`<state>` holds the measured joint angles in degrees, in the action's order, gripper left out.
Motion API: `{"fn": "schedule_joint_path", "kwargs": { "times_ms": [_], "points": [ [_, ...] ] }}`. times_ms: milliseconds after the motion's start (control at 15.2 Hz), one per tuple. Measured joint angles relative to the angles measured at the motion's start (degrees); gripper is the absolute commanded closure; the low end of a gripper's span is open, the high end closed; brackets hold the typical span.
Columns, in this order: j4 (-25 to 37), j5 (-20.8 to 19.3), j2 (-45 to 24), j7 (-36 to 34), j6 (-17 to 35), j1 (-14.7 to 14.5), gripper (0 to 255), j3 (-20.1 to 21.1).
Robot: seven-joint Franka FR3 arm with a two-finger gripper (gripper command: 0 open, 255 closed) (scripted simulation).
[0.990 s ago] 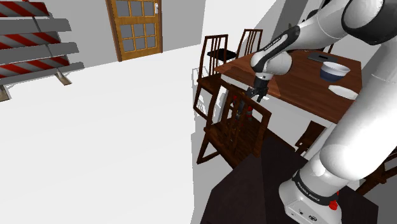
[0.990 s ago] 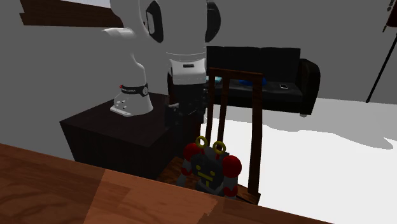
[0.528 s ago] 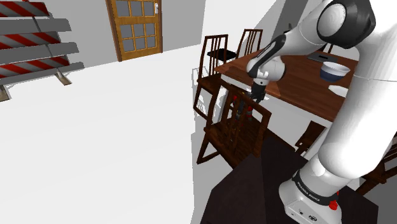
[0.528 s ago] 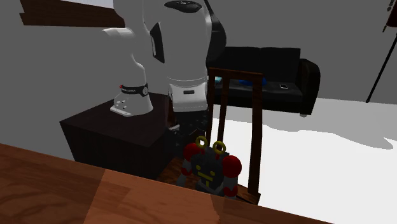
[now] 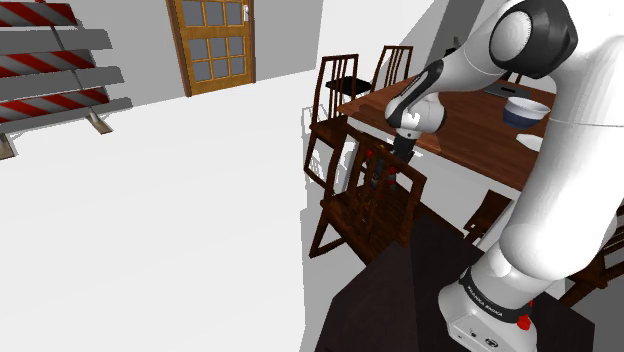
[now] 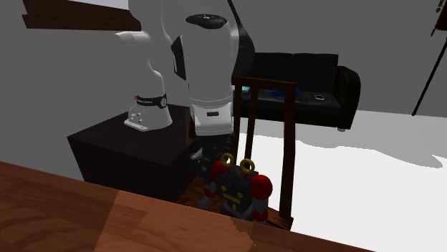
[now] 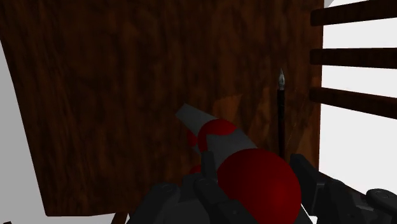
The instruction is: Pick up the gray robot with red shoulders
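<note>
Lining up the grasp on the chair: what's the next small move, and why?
Probably close the claw: its fingers stand apart on either side of a red shoulder of the toy robot, low over the chair seat, so it looks placed to grip.

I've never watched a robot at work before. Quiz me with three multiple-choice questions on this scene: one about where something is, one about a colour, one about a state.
1. Where does the toy robot stand?
A. on the dining table
B. on the seat of a wooden chair
C. on the white floor

2. What colour are its shoulders?
A. blue
B. green
C. red

3. How is the wooden door with the glass panes?
A. shut
B. wide open
C. half open

Answers: 1 B, the shoulder view shows it on the chair's seat; 2 C, both round shoulders are red in the second exterior view; 3 A, the door sits flush in its frame.
</note>
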<state>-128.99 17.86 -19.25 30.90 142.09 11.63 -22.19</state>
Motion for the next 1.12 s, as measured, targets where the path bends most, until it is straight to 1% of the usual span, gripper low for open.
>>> {"fn": "schedule_joint_path", "kwargs": {
  "times_ms": [462,1122],
  "points": [
    [0.2,-0.2,0.2,-0.2,-0.4,0.0,255,-0.1],
    [0.5,-5.0,6.4,-3.8,-6.2,-1.6,255,-2.3]
  ]
}}
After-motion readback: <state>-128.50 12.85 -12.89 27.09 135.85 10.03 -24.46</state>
